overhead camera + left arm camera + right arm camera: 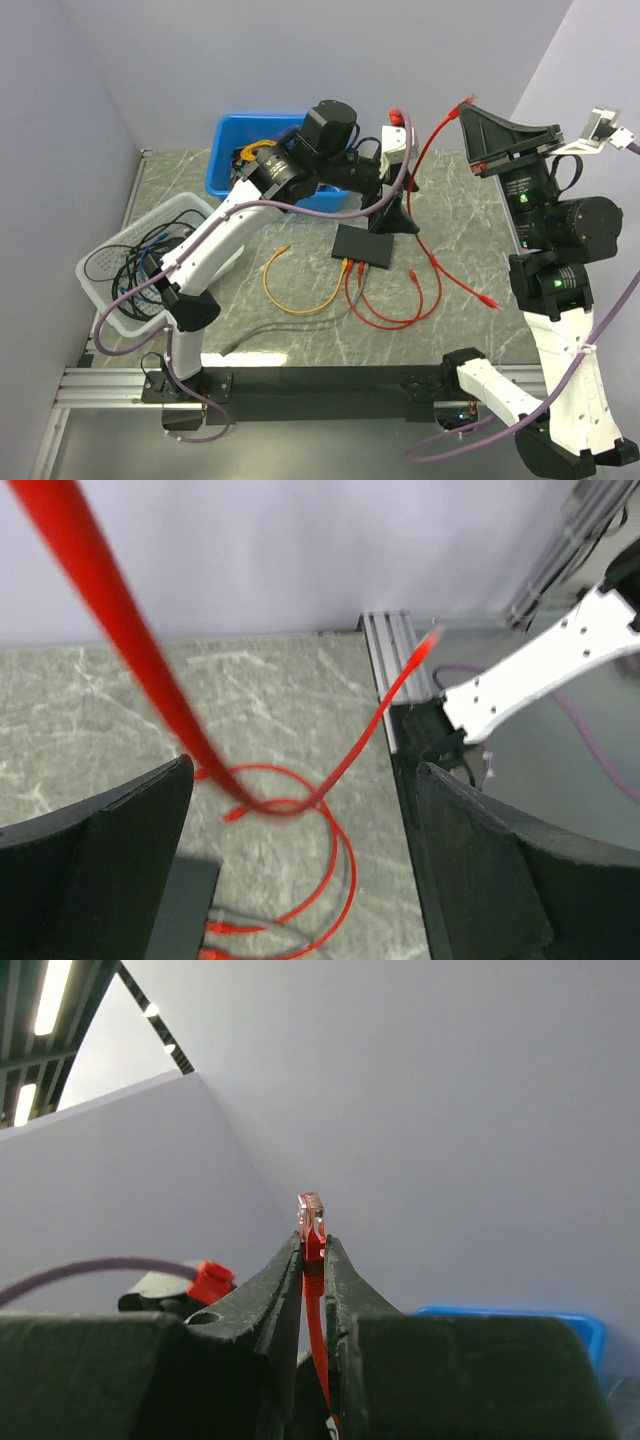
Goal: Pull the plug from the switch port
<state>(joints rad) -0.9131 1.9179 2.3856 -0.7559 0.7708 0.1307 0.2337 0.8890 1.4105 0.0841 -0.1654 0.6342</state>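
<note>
Grey marbled table (pixel 300 345), pale walls all round, and the right gripper (pixel 312 1250) is sitting way up in the air, well above the table's right side. Its jaws are pinching tight on the plug (pixel 311 1215), gripping the red boot with the clear tip poking out past the fingertips. That plug is hanging free, well apart from the switch (pixel 365 245). The red cable (pixel 428 165) is trailing down from it past the left gripper and ending in a free plug on the right. The left gripper (pixel 390 215) is hovering at the switch's far right corner with its jaws spread wide and nothing between them; it's not touching the box. From the left wrist cam, the fingers (pixel 100 880) are framing a corner of the switch, and the red cable is cutting across the shot as a blurry stripe. The switch is lying flat mid-table with a couple of plugs sitting in its near edge. A yellow cable (pixel 290 295) is looping left of those. A blue bin (pixel 235 150) is sitting at the back, and a white basket (pixel 110 245) of cables is on the left.
</note>
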